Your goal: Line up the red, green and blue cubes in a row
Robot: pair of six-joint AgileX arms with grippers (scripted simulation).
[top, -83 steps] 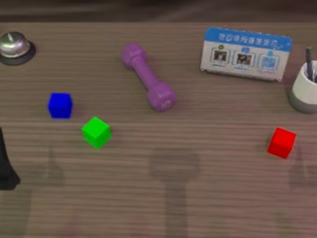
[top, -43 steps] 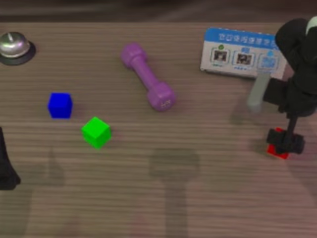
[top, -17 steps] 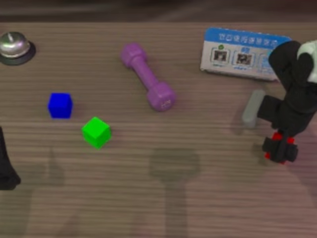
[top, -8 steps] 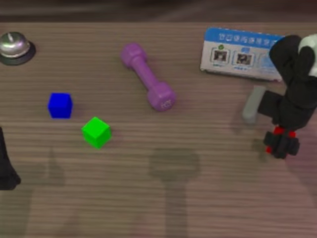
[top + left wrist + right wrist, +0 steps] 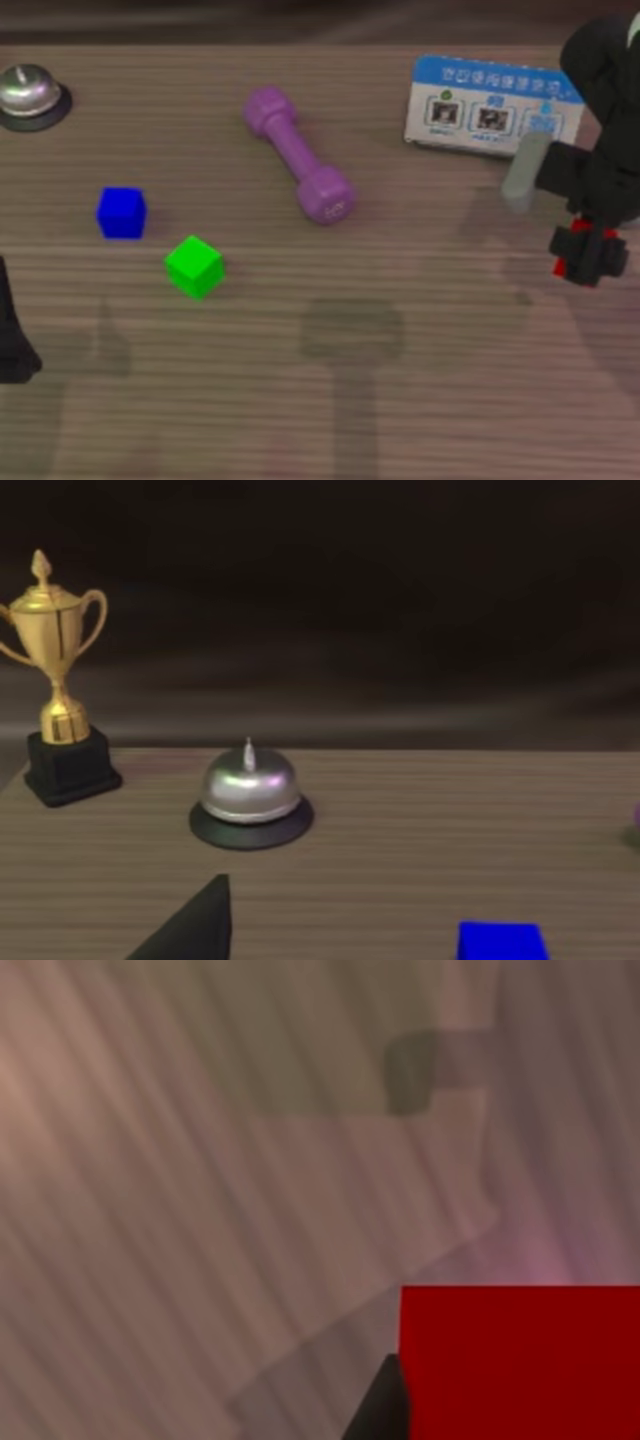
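My right gripper (image 5: pixel 588 255) is shut on the red cube (image 5: pixel 578 230) near the table's right edge, and the cube is held above the wood. In the right wrist view the red cube (image 5: pixel 520 1360) fills the lower corner beside one dark finger (image 5: pixel 385 1410). The blue cube (image 5: pixel 121 213) and the green cube (image 5: pixel 194 266) rest close together on the left of the table. The blue cube (image 5: pixel 503 942) also shows in the left wrist view. My left gripper (image 5: pixel 10 345) is parked at the left edge, open and holding nothing.
A purple dumbbell (image 5: pixel 298 155) lies slanted in the middle at the back. A silver bell (image 5: pixel 28 92) sits at the back left and a blue-and-white sign card (image 5: pixel 493 108) at the back right. A gold trophy (image 5: pixel 60 680) stands to the left of the bell (image 5: pixel 248 790).
My right arm came down over the red cube and shut on it. In the last half second it has carried the cube up and toward the back right. The left arm stayed still.
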